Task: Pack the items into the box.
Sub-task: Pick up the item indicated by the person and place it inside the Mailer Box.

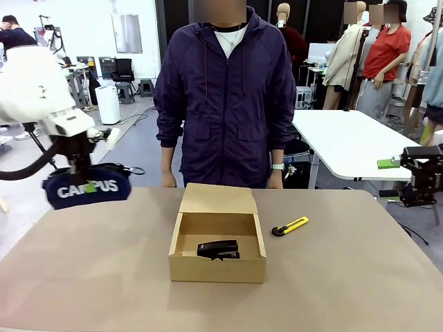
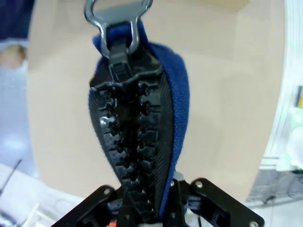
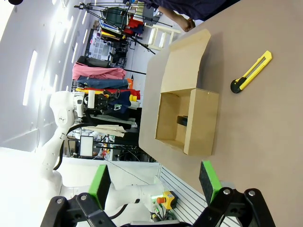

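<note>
The navy zip pouch point(image 1: 86, 188), lettered "CAMPUS" in white, hangs in the air over the far left part of the table point(image 1: 104, 277), well apart from the box. The left gripper point(image 1: 88, 185) has it from above. In the left wrist view the jaws are clamped on the pouch's zipped top edge, the black zip teeth running up between them to a metal pull point(image 2: 118, 14). The brown cardboard box point(image 1: 217, 266) sits open near the middle of the table, its flap lid point(image 1: 217, 199) folded back toward the person point(image 1: 225, 104) standing at the far side. The small black stapler point(image 1: 218, 249) lies inside on the box floor. The yellow-and-black utility knife point(image 1: 290, 226) lies on the table just right of the box, not touching it. The right gripper point(image 1: 389, 181) hangs at the table's right edge, jaws spread wide with nothing between the green pads point(image 3: 207, 177).
</note>
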`<state>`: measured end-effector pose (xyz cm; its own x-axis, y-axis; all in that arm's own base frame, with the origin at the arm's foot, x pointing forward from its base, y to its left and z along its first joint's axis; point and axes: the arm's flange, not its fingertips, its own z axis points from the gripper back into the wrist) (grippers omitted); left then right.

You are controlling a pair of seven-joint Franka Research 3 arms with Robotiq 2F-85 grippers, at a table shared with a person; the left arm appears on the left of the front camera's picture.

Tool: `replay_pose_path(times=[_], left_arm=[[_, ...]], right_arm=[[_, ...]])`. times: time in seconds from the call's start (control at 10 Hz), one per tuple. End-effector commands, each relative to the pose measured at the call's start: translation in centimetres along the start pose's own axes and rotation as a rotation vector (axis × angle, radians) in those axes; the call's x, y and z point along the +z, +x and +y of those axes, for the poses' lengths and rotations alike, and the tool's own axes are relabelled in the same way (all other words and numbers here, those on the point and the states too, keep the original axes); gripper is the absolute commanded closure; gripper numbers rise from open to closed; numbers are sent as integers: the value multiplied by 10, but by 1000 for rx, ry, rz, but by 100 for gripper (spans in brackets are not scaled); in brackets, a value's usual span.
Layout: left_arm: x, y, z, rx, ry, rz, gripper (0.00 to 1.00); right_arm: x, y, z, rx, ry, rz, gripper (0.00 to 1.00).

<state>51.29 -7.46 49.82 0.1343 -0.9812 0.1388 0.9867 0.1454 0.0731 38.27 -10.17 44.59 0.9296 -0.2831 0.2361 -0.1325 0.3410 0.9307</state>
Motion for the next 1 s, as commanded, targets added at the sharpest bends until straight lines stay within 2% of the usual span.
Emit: replay_pose_path(times=[0.0, 0.1, 0.4, 0.5, 0.9], left_arm=[[1, 77, -15, -66, -36, 12, 100], [-7, 113, -19, -87, -64, 61, 100], [-47, 222, -33, -258, -49, 83, 100], [-61, 243, -35, -327, -109, 70, 100], [-113, 304, -50, -319, -127, 118, 100]], right_arm=[[3, 1, 1, 9, 0, 10, 0], [3, 1, 1, 9, 0, 10, 0], [3, 1, 1, 9, 0, 10, 0], [3, 1, 1, 9, 0, 10, 0], [3, 1, 1, 9, 0, 10, 0]])
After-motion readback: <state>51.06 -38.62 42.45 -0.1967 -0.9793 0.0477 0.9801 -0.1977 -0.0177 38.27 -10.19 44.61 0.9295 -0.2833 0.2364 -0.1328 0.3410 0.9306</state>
